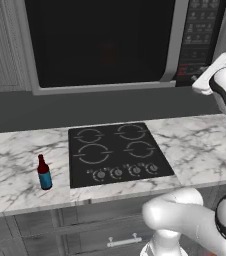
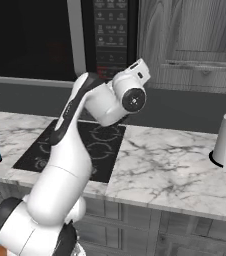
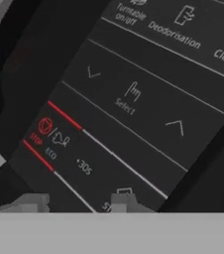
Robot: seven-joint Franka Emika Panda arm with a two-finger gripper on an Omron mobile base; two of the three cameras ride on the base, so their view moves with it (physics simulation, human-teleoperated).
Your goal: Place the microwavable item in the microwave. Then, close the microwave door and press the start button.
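Black button panel (image 3: 134,109) fills my near sight; my gripper (image 3: 74,203) has two tips just off it, gap unclear. One microwave (image 1: 105,45), its one door (image 1: 100,42) shut. One bottle (image 1: 44,172) stands on the counter (image 1: 200,150).

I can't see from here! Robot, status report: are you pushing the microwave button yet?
Gripper up close at the black button panel, jaws apart, holding nothing. Microwave door shut. Nothing in the way.
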